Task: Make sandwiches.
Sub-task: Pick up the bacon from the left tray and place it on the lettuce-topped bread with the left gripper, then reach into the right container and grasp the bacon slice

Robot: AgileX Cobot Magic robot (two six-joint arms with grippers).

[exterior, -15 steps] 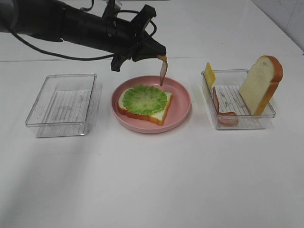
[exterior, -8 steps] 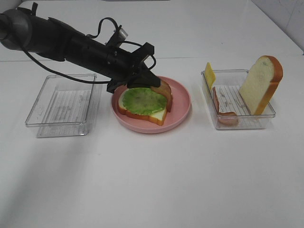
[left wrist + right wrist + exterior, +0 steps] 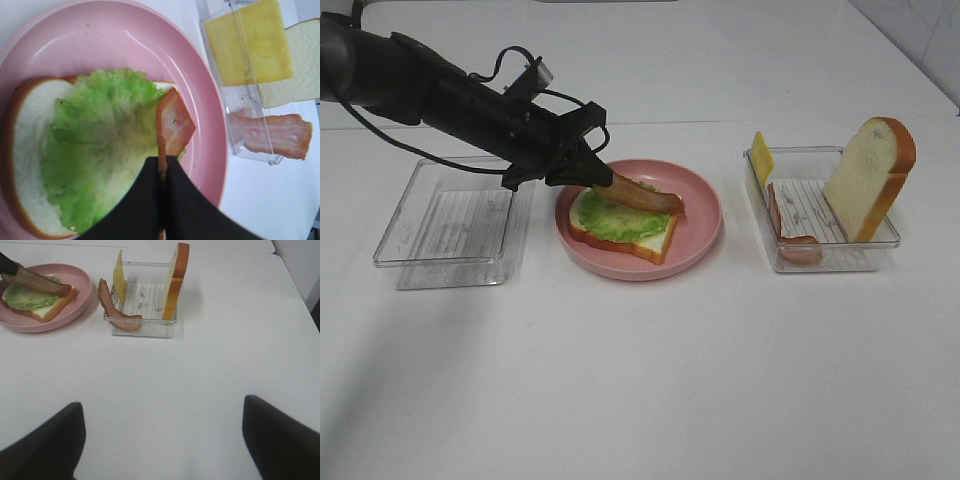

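On the pink plate [image 3: 700, 225] lies a bread slice [image 3: 655, 243] with a green lettuce leaf [image 3: 610, 220] on it. My left gripper [image 3: 592, 177] is shut on one end of a bacon strip [image 3: 642, 195], which lies slanted across the lettuce. The left wrist view shows the black fingertips [image 3: 150, 190] pinched on the bacon strip [image 3: 175, 122] over the lettuce leaf [image 3: 100, 145]. My right gripper [image 3: 160, 440] stands open over bare table, nothing between its fingers [image 3: 45, 445]. It is out of the exterior high view.
A clear tray [image 3: 820, 255] to the right of the plate holds a yellow cheese slice [image 3: 761, 158], another bacon strip [image 3: 790, 238] and an upright bread slice [image 3: 870, 178]. An empty clear tray [image 3: 455, 215] sits left of the plate, under the left arm.
The left gripper came down and leftward from above the plate's far rim. The bacon that hung from it now lies across the lettuce.
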